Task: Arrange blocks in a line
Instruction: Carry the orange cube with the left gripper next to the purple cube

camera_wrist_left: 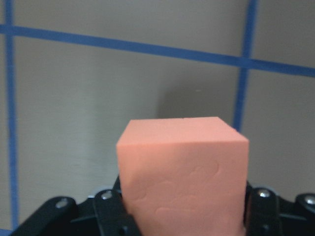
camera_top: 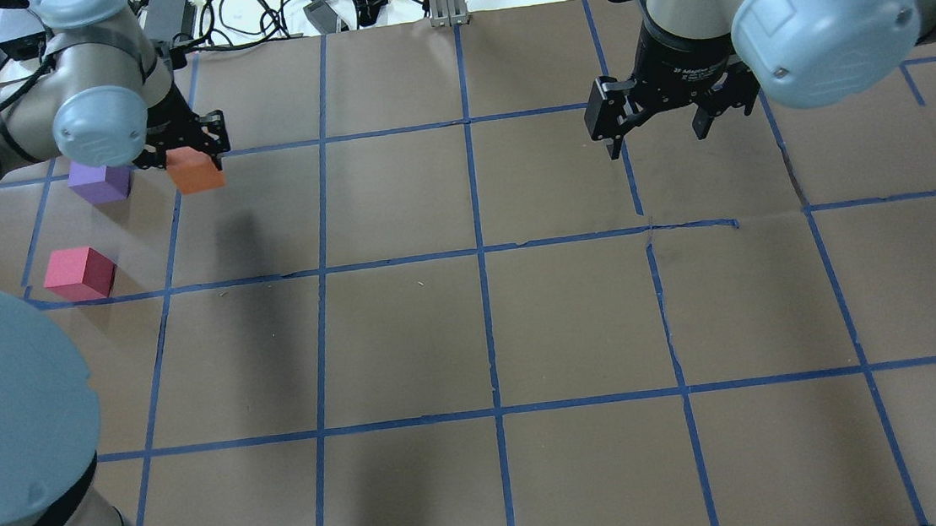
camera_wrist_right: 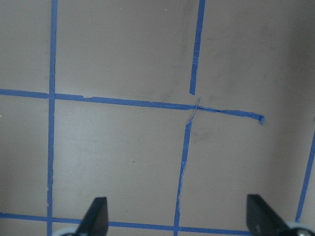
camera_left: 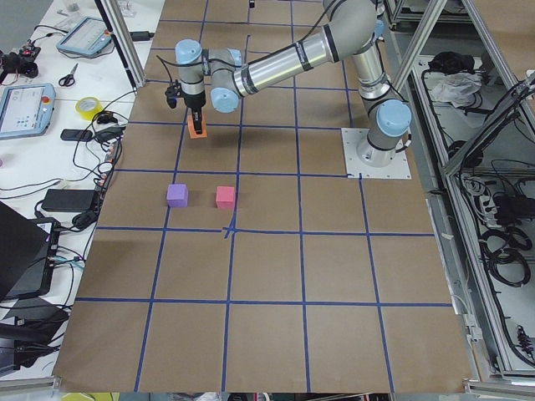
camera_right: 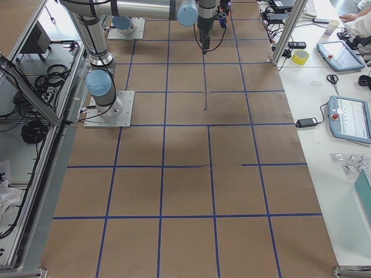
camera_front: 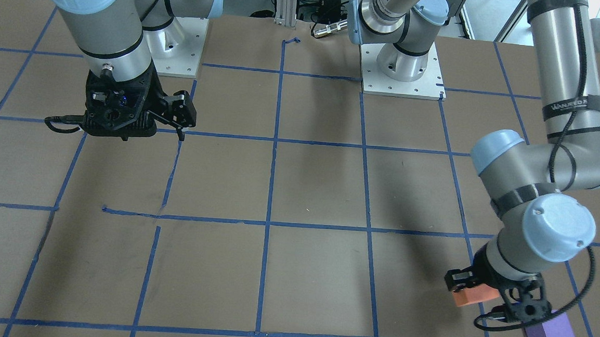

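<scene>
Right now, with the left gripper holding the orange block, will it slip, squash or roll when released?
Probably squashes a little: the orange block shows shallow dents, suggesting soft foam. Slipping seems unlikely: its matte faces sit clamped in the left gripper. Flat-sided, so it should rest, not roll.

Orange block (camera_top: 195, 170), purple block (camera_top: 99, 182), pinkish-red block (camera_top: 79, 273), blue-gridded brown table (camera_top: 407, 336)

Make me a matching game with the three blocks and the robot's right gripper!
Things:
1. orange block
2. purple block
3. pinkish-red block
4. right gripper

States:
A. open, holding nothing
B. held in the left gripper
C. on the table, alone, away from both grippers
D. on the table, just beside the left gripper

Pairs: 1-B, 2-D, 3-C, 4-A.
</scene>
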You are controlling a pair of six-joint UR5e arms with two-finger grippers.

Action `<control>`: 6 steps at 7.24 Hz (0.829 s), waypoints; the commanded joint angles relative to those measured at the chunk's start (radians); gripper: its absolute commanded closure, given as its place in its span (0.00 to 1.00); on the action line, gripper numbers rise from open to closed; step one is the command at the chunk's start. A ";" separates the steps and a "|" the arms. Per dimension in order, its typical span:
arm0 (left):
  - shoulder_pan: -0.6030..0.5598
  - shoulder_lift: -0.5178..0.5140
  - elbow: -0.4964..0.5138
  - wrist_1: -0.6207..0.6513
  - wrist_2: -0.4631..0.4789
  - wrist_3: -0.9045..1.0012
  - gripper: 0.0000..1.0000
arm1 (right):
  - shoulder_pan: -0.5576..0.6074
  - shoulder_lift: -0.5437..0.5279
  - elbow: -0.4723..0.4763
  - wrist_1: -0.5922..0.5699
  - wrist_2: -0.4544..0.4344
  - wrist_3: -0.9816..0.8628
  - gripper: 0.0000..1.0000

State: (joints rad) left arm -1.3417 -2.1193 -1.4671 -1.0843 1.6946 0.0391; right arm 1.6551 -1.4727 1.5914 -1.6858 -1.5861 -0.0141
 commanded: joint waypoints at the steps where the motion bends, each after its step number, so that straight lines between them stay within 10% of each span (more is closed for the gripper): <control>1: 0.181 -0.025 0.016 -0.017 0.014 0.190 1.00 | 0.000 0.000 -0.001 0.000 0.000 -0.001 0.00; 6: 0.230 -0.079 0.071 0.007 -0.029 0.331 1.00 | 0.000 0.000 -0.001 -0.002 -0.002 -0.001 0.00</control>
State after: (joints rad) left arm -1.1172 -2.1909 -1.3977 -1.0791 1.6785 0.3648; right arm 1.6552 -1.4726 1.5907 -1.6870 -1.5875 -0.0146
